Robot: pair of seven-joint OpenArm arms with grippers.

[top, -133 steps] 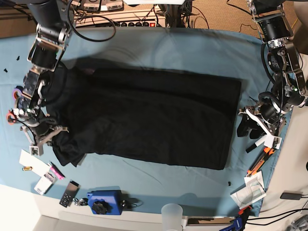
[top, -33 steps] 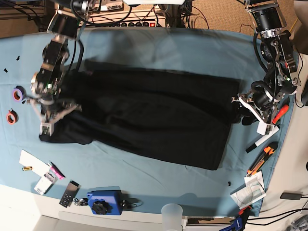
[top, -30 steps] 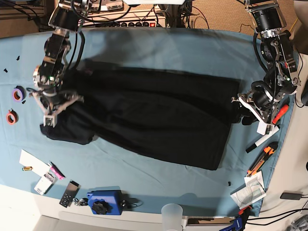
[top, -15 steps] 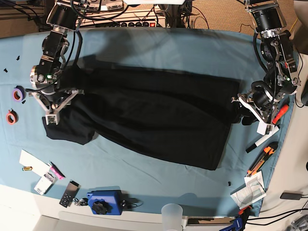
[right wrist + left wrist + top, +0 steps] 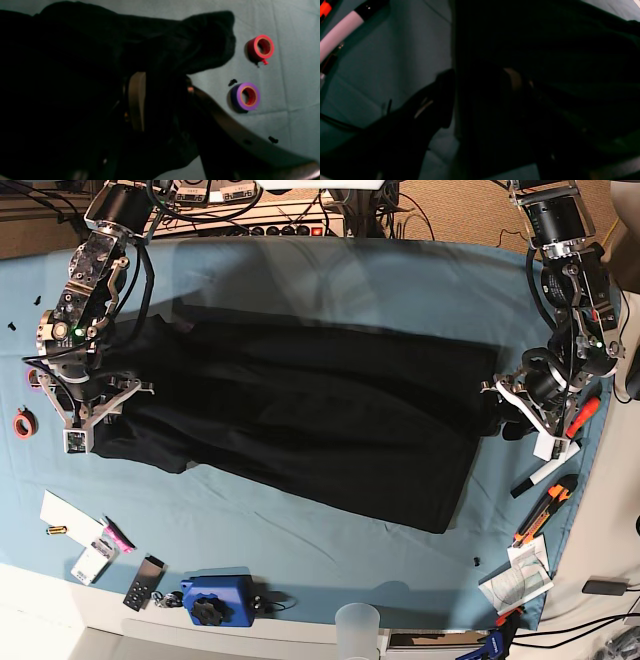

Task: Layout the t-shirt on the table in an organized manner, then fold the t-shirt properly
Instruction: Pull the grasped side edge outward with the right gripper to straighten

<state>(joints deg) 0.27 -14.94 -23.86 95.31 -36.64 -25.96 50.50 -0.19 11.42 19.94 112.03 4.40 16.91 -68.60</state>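
The black t-shirt (image 5: 320,420) lies spread across the light blue table (image 5: 350,280), its print hidden. My right gripper (image 5: 85,420) hovers over the shirt's left end. In the right wrist view its fingers stand apart (image 5: 163,97), a beige pad (image 5: 136,100) showing, with bunched dark fabric (image 5: 62,62) under and between them. My left gripper (image 5: 503,418) sits at the shirt's right edge. In the left wrist view its fingers (image 5: 480,95) are partly open, and the shirt's straight edge (image 5: 545,50) runs between them.
A red tape roll (image 5: 260,48) and a purple one (image 5: 245,96) lie just left of the shirt. Papers (image 5: 70,520), a blue device (image 5: 215,600) and a cup (image 5: 357,625) line the front edge. Markers and a cutter (image 5: 545,515) lie at the right.
My right gripper has moved left and slightly toward the front, and the shirt's left end now stretches further left. The left arm has stayed still.
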